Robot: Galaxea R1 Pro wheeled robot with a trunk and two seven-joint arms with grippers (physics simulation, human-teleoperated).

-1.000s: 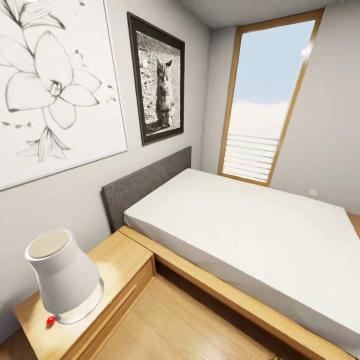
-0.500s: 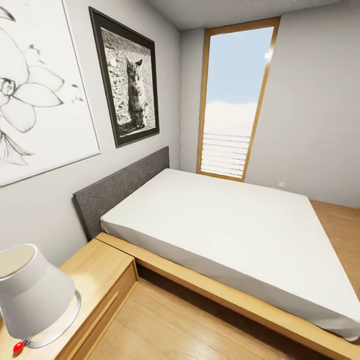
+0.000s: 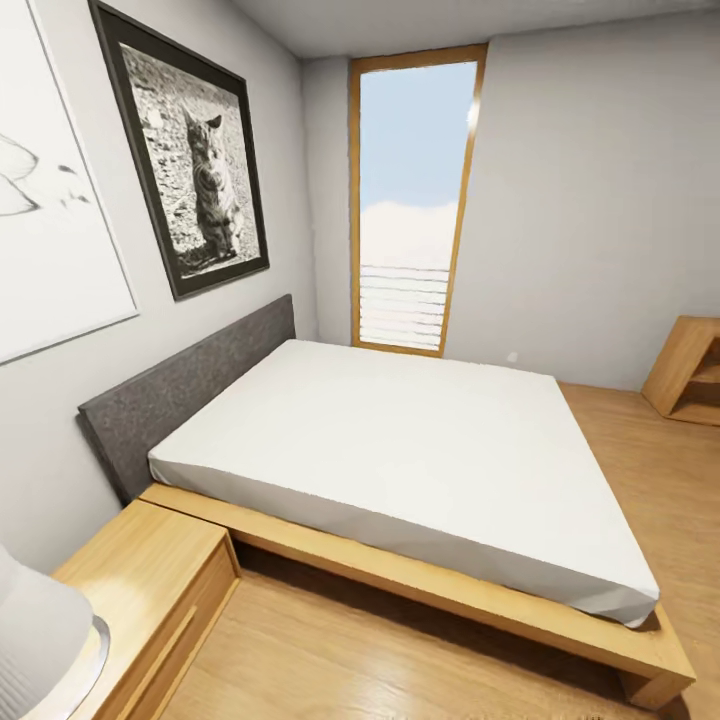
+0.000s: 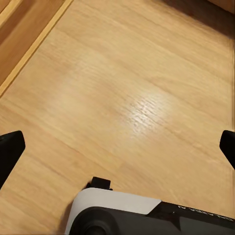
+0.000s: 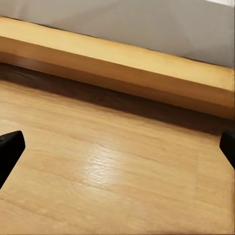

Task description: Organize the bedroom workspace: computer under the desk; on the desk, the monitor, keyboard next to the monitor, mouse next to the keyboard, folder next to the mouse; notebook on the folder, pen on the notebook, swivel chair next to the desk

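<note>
A: What does the head view give us?

B: The bed (image 3: 420,440), white mattress on a light-wood frame with a grey headboard (image 3: 190,385). Behind it stands a tall window (image 3: 410,200); on the wall above the headboard hangs a framed cat picture (image 3: 190,170). A wooden nightstand (image 3: 140,575) sits just beside the head end of the bed, with a white lamp (image 3: 40,640) on it. A low wooden shelf (image 3: 690,370) stands well apart, past the foot end of the bed.

A: And the grippers?

B: The left gripper (image 4: 117,147) is spread wide over bare wood floor (image 4: 142,88). The right gripper (image 5: 117,147) is spread just as wide, over floor near the bed frame (image 5: 122,58). Both hold nothing.

A: The desk things?

B: This is the bedroom (image 3: 580,200), but I cannot tell where they lie.
</note>
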